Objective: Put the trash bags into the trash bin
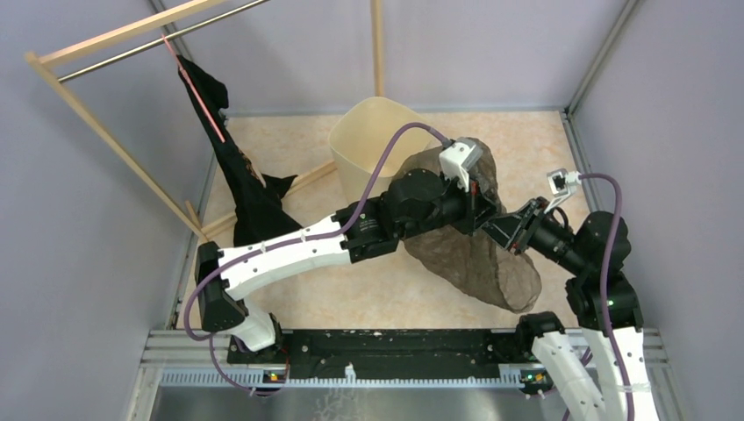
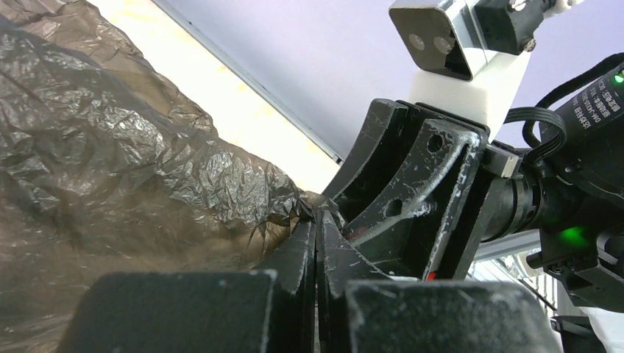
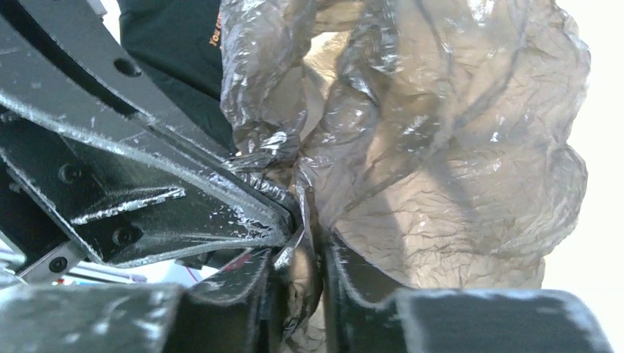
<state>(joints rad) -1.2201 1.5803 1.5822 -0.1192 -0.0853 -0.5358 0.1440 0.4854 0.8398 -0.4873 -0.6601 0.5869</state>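
Thin, grey-brown, half-translucent plastic film makes up the trash bag [image 1: 469, 259], which hangs crumpled and spread wide between the two arms. It lies over the worktop [image 1: 351, 298], just beside the near right wall of the trash bin [image 1: 373, 132]. No part of it is inside the bin, and whether its lower end rests on the worktop cannot be told. From its wrinkles and sag the film is judged very light, limp and slippery, liable to billow, cling or tear under a sharp pull. The best hold is therefore a gathered fold or bunched edge rather than a flat single layer. The left jaws are pressed together with a twisted tuft of film pinched at their tips, as the left wrist view shows. The right jaws are clamped on a fold of the same bag, with film visibly sandwiched between them in the right wrist view. The two pairs sit almost tip to tip. The bin stands upright with its mouth open, cream and plain-walled, with no label in view. To its left a black garment [image 1: 237, 175] hangs from a wooden rack [image 1: 96, 123]. The orange lettering [image 3: 215, 37] on it begins "You", and the rest is cut off. A printed label on the right arm [image 2: 589, 110] is too small to read.
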